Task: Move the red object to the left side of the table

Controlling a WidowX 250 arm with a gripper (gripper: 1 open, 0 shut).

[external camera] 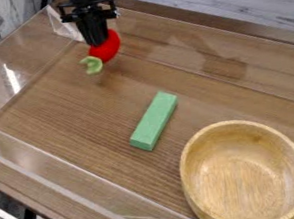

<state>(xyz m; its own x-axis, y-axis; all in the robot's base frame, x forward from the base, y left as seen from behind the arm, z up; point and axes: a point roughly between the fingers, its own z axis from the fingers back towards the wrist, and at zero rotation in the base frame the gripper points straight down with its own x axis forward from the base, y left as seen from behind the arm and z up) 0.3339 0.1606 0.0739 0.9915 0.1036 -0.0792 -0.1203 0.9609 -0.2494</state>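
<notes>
Black gripper (97, 39) is pinched tight on the red object (106, 47), leafy end hanging lower left; it is held over the table (70, 111) up and left of the green block (154, 120); the wooden bowl (246, 172) is seen lower right of that block.

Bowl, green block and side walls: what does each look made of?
Bowl: wood, light matte finish with visible grain rings. Green block: uniform flat colour, probably painted wood or plastic; cannot tell which. Side walls: clear glossy plastic, likely acrylic, showing reflections.
</notes>
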